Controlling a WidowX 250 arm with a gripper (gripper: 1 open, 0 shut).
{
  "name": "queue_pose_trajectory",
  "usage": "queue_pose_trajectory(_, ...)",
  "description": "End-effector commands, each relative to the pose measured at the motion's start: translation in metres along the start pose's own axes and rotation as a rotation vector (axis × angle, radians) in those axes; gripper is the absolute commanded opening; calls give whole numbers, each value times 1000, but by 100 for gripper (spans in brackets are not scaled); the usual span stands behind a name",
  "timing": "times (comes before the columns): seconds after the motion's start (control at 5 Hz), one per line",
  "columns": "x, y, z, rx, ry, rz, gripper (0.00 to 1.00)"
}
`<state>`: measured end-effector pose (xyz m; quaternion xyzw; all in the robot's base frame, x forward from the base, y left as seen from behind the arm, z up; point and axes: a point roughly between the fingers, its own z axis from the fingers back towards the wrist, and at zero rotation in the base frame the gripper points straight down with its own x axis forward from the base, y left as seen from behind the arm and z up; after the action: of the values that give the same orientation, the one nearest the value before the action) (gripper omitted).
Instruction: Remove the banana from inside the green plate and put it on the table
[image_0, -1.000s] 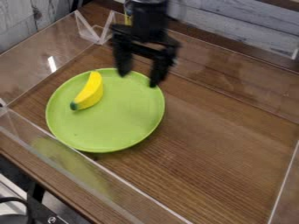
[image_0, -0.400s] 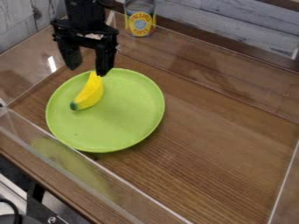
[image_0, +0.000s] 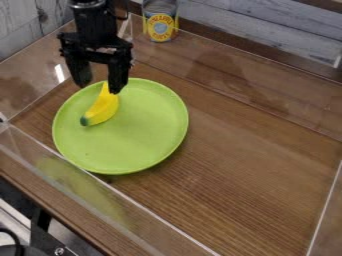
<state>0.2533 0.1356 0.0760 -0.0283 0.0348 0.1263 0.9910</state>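
Note:
A small yellow banana (image_0: 99, 106) with a dark stem tip lies in the left part of the lime-green plate (image_0: 140, 135), which rests on the dark wood-grain table (image_0: 254, 170). My black gripper (image_0: 98, 76) hangs pointing straight down over the banana's upper end, just above it. Its two fingers stand open on either side of that end, with nothing held between them. The very top of the banana is partly hidden behind the fingers.
A small can with a yellow label (image_0: 160, 27) stands at the back, beyond the plate. Low clear acrylic walls (image_0: 54, 165) border the table on the left, front and right.
The gripper has travelled left from the plate's far rim to above the banana's upper end and sunk a little. Its jaws stayed open. Banana and plate have not moved.

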Motion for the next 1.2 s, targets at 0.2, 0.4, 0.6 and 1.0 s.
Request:
queue_pose_trajectory(0.2, 16, 10, 0, 1, -61, 39, 100)
queue_pose_trajectory(0.4, 19, 12, -7, -6, -66, 51, 100)
queue_pose_trajectory(0.6, 22, 13, -11, -11, -70, 63, 100)
queue_pose_trajectory(1.0, 25, 12, -14, -20, -71, 74, 100)
